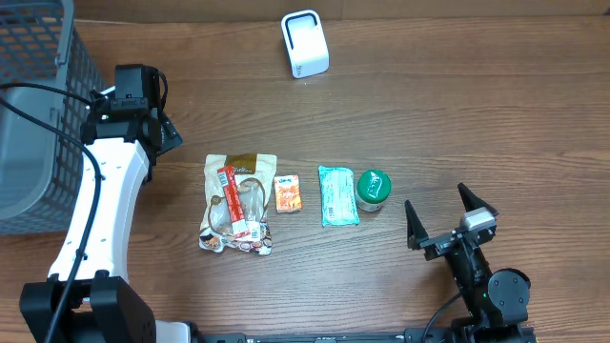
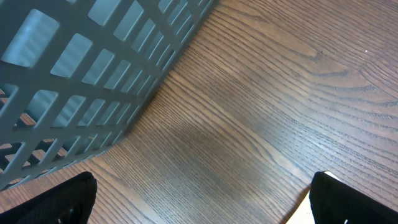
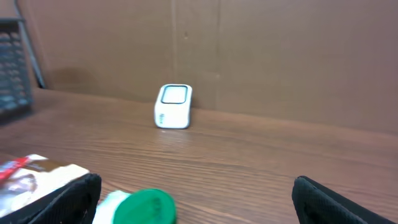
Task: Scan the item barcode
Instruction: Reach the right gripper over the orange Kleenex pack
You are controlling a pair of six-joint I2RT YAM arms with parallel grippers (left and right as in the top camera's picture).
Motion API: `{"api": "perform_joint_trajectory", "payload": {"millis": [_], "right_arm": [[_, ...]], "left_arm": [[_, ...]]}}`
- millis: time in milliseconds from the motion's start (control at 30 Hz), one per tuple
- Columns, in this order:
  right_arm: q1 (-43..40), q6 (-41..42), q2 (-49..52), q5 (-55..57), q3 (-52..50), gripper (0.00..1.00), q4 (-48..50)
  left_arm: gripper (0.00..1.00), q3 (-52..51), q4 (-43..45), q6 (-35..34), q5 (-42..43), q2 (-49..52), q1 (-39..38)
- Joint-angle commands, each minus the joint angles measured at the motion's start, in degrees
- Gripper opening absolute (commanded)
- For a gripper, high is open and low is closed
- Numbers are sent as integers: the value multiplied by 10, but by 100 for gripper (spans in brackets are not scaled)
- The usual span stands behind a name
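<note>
Right claw [image 1: 437,200]: nearest the robot, well short of the scanner [image 1: 305,44] and off to its right. Fingers spread wide, nothing between them. Its wrist view looks across the table [image 1: 496,114] toward the scanner's front.

Next out, a row of four items resting on the wood between the right claw and the scanner, well apart from the scanner:
- green-lidded jar [image 1: 373,189], lid up, closest to the right claw, a little right of the scanner
- teal pack [image 1: 337,195], just beside the jar
- orange packet [image 1: 287,192], roughly in line with the scanner
- snack bag [image 1: 238,203], left of the scanner

None is lifted. A barcode can be made out on the teal pack.

Left claw [image 2: 202,190]: fingers spread wide, empty, hanging over bare wood beside the basket [image 1: 38,105], far to the scanner's left.

Scanner: farthest back, upright, nothing held in front of it.

Step, as I read it: the very start, no item picked. The jar looks the likeliest first pick for the right claw. The next move calls for dropping over one item, closing on it, carrying it to the scanner and turning it until the code faces the front. Where the jar's code sits is unknown, so turning in hand may be needed.
</note>
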Motion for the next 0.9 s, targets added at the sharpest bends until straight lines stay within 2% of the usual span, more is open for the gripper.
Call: {"api": "perform_joint_trajectory", "payload": {"millis": [0, 167, 300, 500, 667, 767, 867], "right_arm": [[-1, 64, -5, -24, 9, 100, -17], [-1, 66, 4, -8, 111, 100, -112], [-1, 66, 64, -8, 245, 100, -178], [-1, 66, 277, -52, 522, 100, -362], [-1, 66, 490, -69, 761, 100, -593], [-1, 66, 586, -98, 851, 100, -667], [-1, 66, 655, -159, 887, 100, -693]], "left_arm": [[100, 9, 1, 11, -7, 2, -1], [100, 9, 1, 11, -7, 2, -1], [100, 9, 1, 11, -7, 2, -1], [100, 9, 1, 11, -7, 2, -1], [100, 9, 1, 11, -7, 2, -1], [100, 9, 1, 11, -7, 2, -1], [100, 9, 1, 11, -7, 2, -1]]}}
